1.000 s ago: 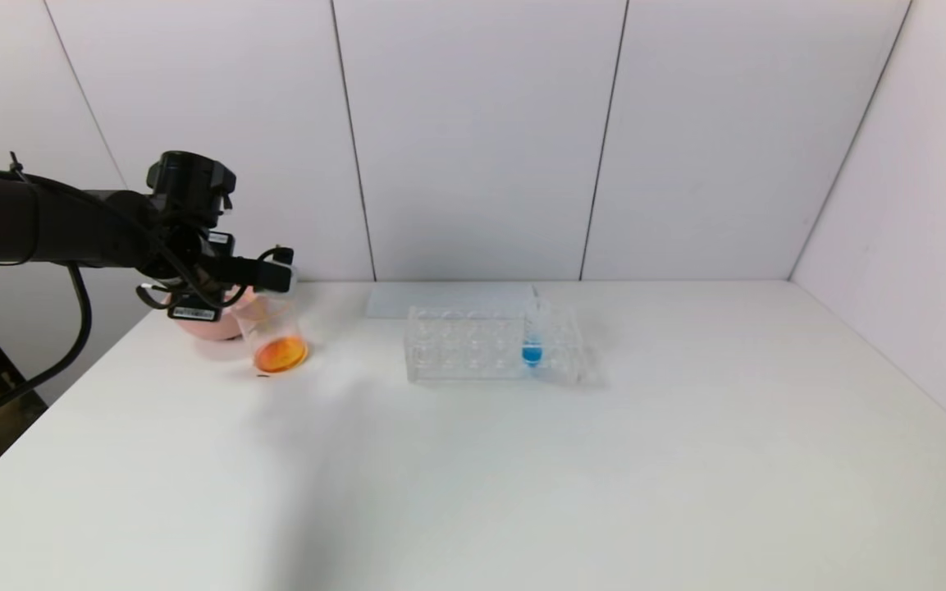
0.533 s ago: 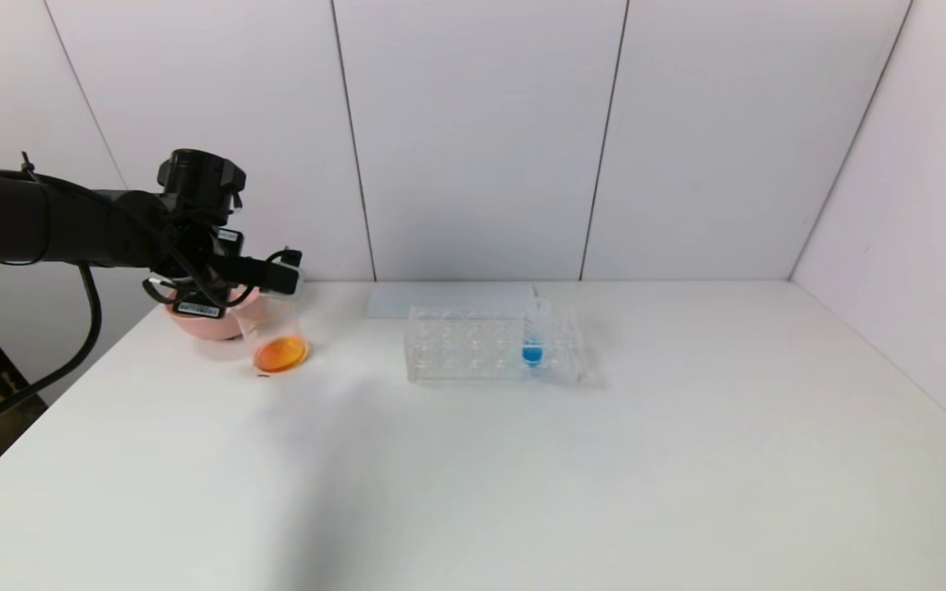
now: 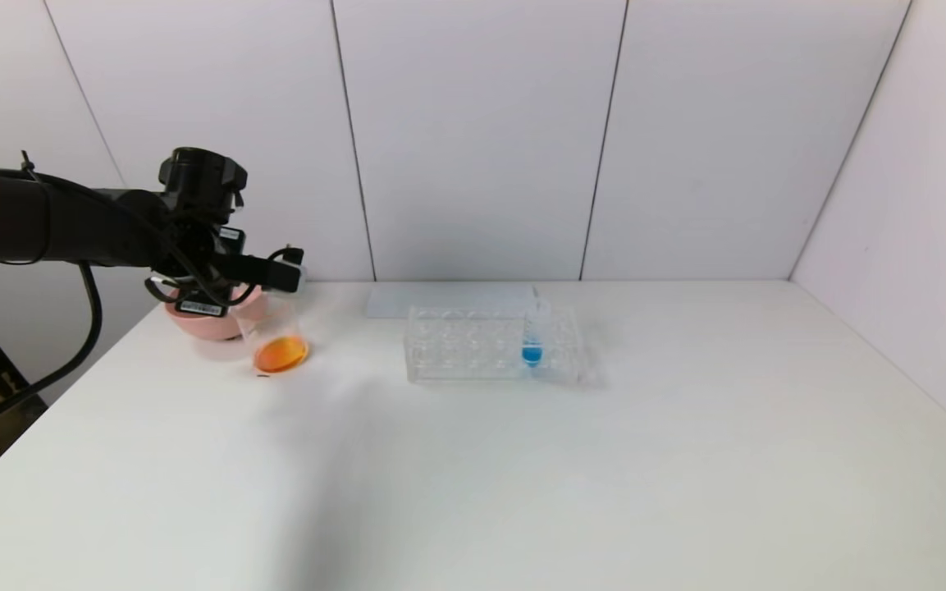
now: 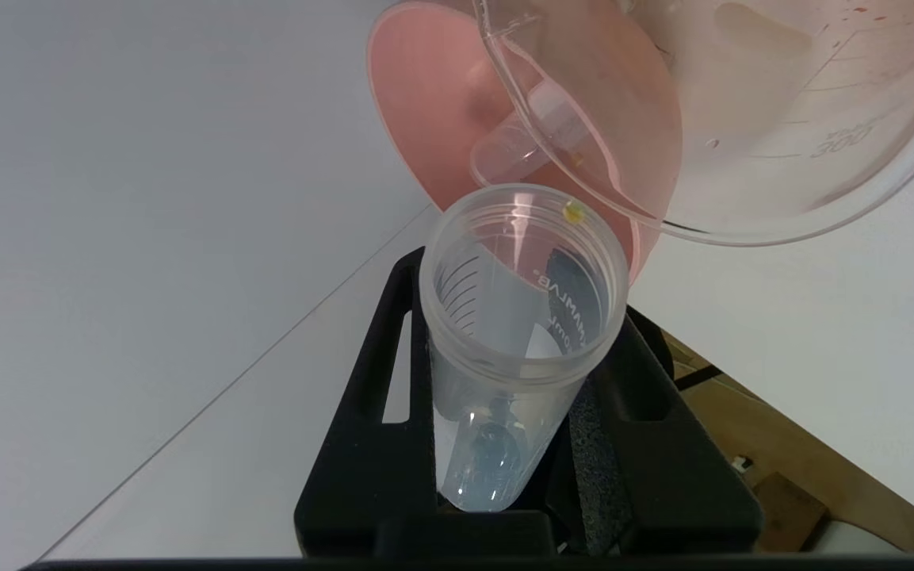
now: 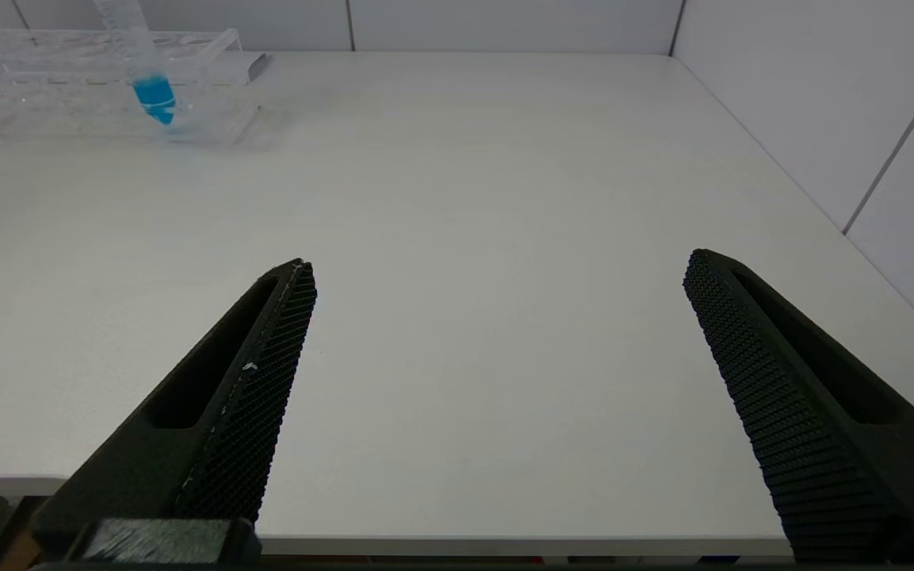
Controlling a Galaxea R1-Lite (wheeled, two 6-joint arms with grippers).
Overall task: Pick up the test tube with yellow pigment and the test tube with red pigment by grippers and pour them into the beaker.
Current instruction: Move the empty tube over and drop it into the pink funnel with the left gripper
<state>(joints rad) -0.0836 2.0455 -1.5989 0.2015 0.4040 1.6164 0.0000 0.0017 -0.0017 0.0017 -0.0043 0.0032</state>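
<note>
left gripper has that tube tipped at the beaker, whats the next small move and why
Probably carry the tube across to the pink bowl and let go. The left gripper is shut on a test tube that looks empty apart from a yellow drop at its lip, the beaker already holds orange liquid, and another emptied tube lies in that bowl. The right gripper is open and parked.

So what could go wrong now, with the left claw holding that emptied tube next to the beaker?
1. The left claw holds the emptied clear plastic test tube tipped at the rim of the clear beaker of orange liquid; a nudge might tip the beaker.
2. A yellow drop on the tube's lip could fall onto the white table.
3. The pink bowl, already holding another tube, sits close behind and could get bumped on withdrawal.
</note>
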